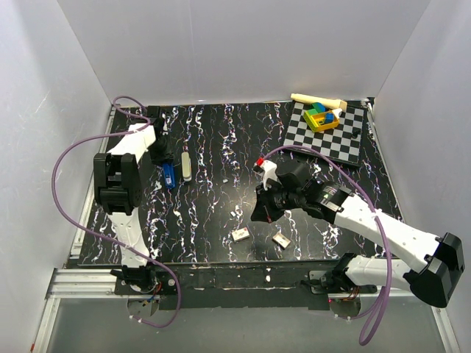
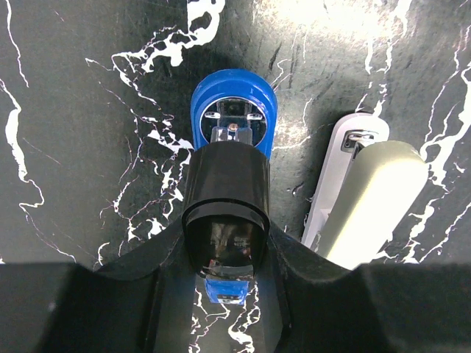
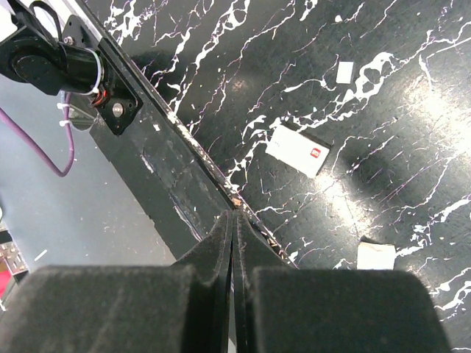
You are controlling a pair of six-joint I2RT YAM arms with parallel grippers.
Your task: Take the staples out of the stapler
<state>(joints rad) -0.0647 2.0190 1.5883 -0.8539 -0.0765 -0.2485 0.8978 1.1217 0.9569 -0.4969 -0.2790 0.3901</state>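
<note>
Near table edge (image 3: pixel 193 151), R pincer (image 3: pixel 232 219) clenched empty beside white packets (image 3: pixel 296 149); L pincer (image 1: pixel 160 147) over stapler (image 2: pixel 233 110), grip unclear.

The stapler (image 1: pixel 186 163) lies on the counter (image 1: pixel 221 147) at the left rear. Its blue base (image 2: pixel 234 103) lies under its black top, beside a second, beige-grey stapler. The second one's cover sits tilted over its pale base.
</note>
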